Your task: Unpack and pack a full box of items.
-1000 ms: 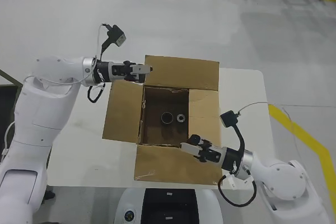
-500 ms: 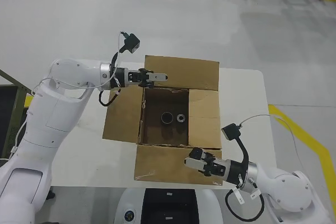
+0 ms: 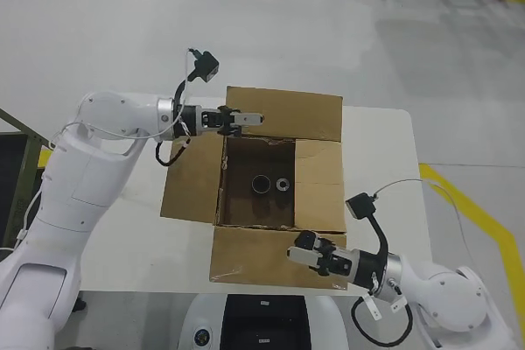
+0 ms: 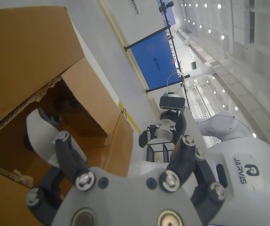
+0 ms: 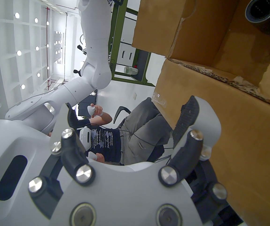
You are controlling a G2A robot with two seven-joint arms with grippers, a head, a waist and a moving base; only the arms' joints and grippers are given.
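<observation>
An open cardboard box [image 3: 319, 114] stands mid-table with all its flaps folded outward. On its floor lie a black cylinder [image 3: 261, 185] and a small dark ring-shaped part [image 3: 283, 185]. My left gripper [image 3: 252, 116] hangs open above the box's far-left corner, nothing between its fingers. In the left wrist view the open left gripper [image 4: 111, 128] faces the box [image 4: 31, 48]. My right gripper [image 3: 295, 255] is open over the near flap, empty. In the right wrist view the right gripper [image 5: 132, 116] sits beside that flap [image 5: 231, 130], with the black cylinder [image 5: 261, 10] deeper inside.
The white table [image 3: 376, 131] has bare room to the right of the box and to its left [image 3: 131, 219]. The box flaps spread out on all sides. The table's near edge lies just behind my right gripper.
Since a second ago my left gripper has moved right to the box's far-left corner, and my right gripper has drawn back toward the near table edge. Nothing shifted in the last half second.
</observation>
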